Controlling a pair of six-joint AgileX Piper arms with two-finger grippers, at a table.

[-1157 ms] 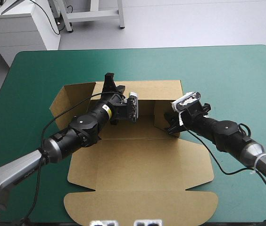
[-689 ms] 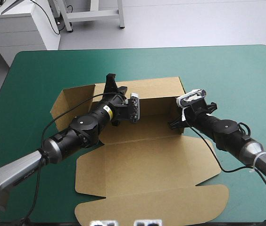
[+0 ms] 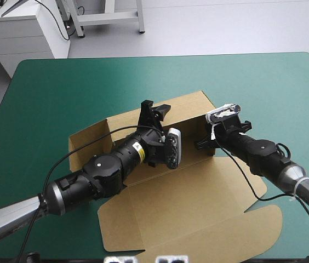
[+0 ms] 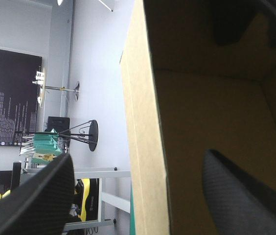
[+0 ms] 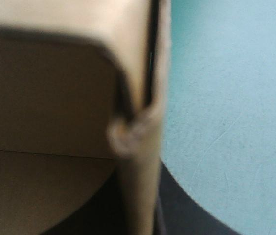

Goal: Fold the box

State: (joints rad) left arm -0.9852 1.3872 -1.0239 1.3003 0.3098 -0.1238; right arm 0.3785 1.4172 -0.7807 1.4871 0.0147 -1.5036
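Two left fingers (image 4: 35, 196) straddling the box (image 3: 198, 203) wall, right fingers (image 5: 182, 221) pinching corner

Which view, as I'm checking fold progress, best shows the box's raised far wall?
The high view: the far wall stands raised along its whole length, with the side walls up too and only the front panels flat. The left wrist view shows only an edge of it inside the open left pincer; the right wrist view shows only a blurred corner.

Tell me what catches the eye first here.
The brown box sprawls half-formed at mid-table, its far wall raised and its lid flat toward the near edge. The left hand straddles that wall, fingers apart, while the right hand pinches its right side wall.
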